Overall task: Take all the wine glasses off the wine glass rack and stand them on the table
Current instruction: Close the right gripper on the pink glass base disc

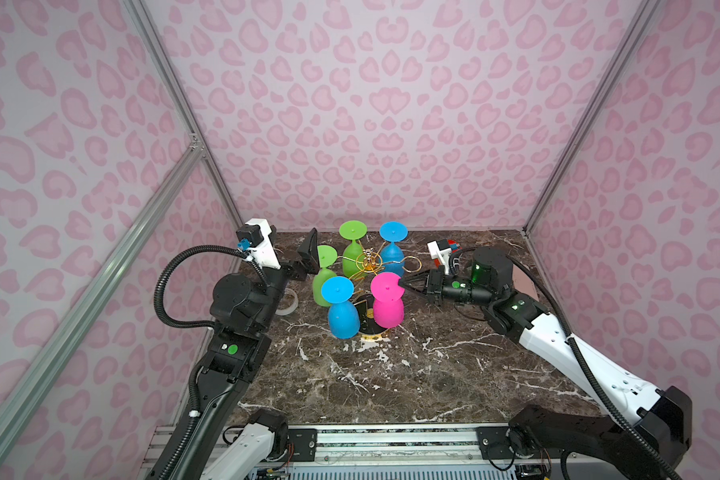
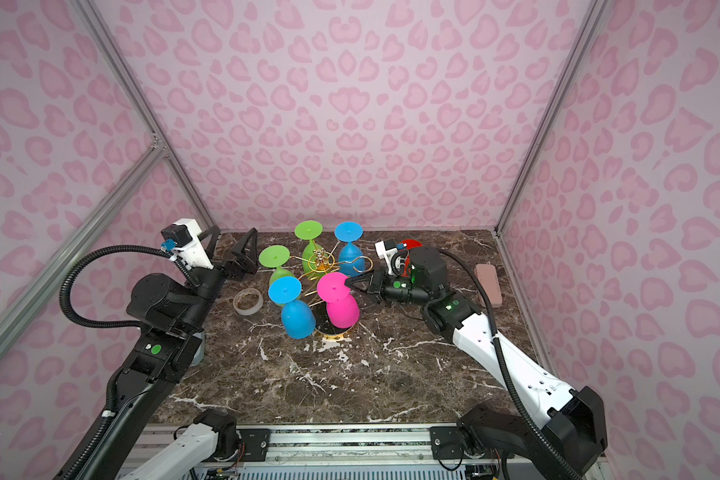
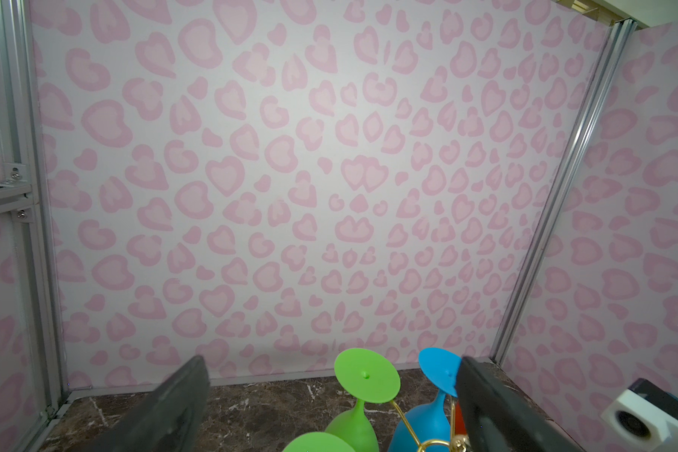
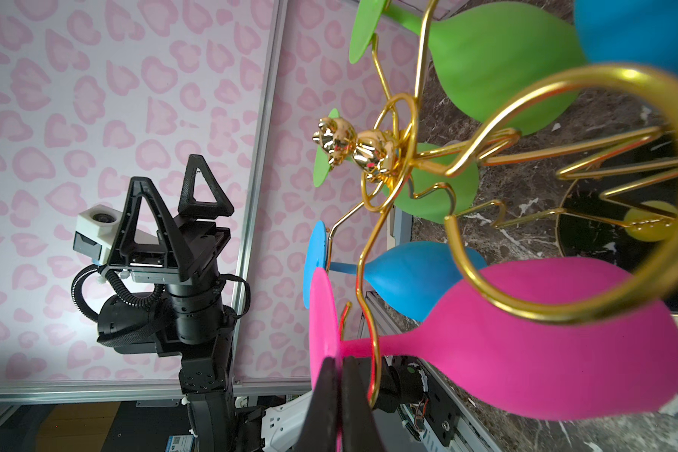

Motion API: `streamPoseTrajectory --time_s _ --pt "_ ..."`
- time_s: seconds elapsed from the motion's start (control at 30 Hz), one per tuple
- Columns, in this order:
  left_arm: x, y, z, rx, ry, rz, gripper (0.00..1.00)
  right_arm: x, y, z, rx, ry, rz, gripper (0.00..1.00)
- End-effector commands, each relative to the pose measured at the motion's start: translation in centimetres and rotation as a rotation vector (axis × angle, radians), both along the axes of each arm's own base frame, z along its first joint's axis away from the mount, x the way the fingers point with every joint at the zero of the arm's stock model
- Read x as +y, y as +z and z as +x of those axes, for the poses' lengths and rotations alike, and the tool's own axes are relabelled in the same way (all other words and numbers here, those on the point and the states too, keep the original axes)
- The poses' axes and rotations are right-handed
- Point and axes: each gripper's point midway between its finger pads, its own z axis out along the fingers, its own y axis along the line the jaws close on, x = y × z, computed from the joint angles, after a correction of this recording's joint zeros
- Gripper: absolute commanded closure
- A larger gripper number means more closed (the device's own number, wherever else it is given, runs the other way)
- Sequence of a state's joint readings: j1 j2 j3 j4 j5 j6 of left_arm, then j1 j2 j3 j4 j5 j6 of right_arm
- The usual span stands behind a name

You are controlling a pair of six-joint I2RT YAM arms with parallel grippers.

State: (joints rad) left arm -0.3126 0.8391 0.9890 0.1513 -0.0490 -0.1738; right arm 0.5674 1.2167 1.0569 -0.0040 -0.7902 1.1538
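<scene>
The gold wire wine glass rack [image 1: 368, 262] [image 2: 321, 262] stands on a round black base [image 1: 371, 329] at the table's middle back. Several coloured glasses hang upside down from its arms. The pink wine glass [image 1: 387, 309] [image 2: 341, 309] [image 4: 545, 352] hangs at the front right, its stem inside a wire loop. My right gripper [image 1: 400, 284] [image 2: 347, 282] [image 4: 336, 362] is shut on the rim of its foot disc. My left gripper [image 2: 229, 246] [image 3: 331, 364] is open and holds nothing, just left of the rack beside a green glass [image 1: 324, 272].
Two green and two blue glasses crowd the rack around the pink one. One wire loop [image 1: 412, 262] on the right is bare. A tape roll [image 2: 248, 301] lies left of the rack. A pink block [image 2: 488, 284] and a red object [image 2: 410, 244] sit behind my right arm.
</scene>
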Motion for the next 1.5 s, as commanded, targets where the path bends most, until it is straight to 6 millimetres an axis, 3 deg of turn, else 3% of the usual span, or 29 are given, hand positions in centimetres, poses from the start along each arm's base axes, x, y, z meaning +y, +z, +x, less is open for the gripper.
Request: streamPoseTrajectory --time_s 0.0,0.9,1.47 --pt "0.0 0.3 -0.2 -0.018 -0.004 -0.002 0.01 0.1 1.1 -0.1 -0.03 0.011 0.034 1.0" --pt "0.1 0.4 -0.3 -0.02 -0.001 -0.005 0.01 0.8 2.4 -0.4 -0.03 0.026 0.051 1.0" --pt "0.3 0.4 -0.4 -0.023 0.009 -0.004 0.01 1.5 2.2 0.6 -0.056 0.004 0.014 1.0"
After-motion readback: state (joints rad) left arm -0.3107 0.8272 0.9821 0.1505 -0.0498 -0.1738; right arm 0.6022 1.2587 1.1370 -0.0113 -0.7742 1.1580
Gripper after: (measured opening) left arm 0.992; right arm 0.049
